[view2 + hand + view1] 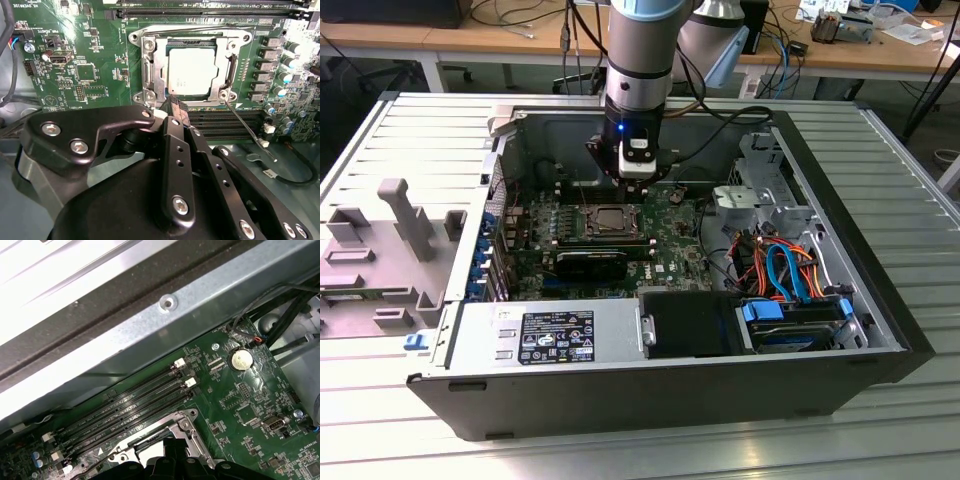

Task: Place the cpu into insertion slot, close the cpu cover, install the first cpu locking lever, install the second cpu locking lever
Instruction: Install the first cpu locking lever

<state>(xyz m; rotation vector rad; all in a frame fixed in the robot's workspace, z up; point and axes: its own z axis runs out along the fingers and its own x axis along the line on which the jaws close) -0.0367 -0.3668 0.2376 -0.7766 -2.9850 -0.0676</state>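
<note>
In the second wrist view the cpu (pixel 192 70) lies flat in the insertion slot (pixel 172 47), its silver top showing through the window of the cpu cover (pixel 151 67), which lies down over it. A thin locking lever (pixel 247 127) sticks out slantwise from one socket corner across the memory slots, unlatched. A second rod (pixel 220 31) runs along the socket's opposite edge. My gripper (pixel 177 106) hovers at the socket's edge, fingers shut with nothing between them. In the exterior view the gripper (pixel 635 178) hangs just behind the socket (pixel 610 220).
The green motherboard (pixel 670 255) lies inside an open black computer case (pixel 650 400). Long black memory slots (pixel 135 405) and a coin battery (pixel 241 360) flank the socket. The case's metal wall (pixel 165 335) is close by. Orange and blue cables (pixel 780 265) fill the exterior view's right.
</note>
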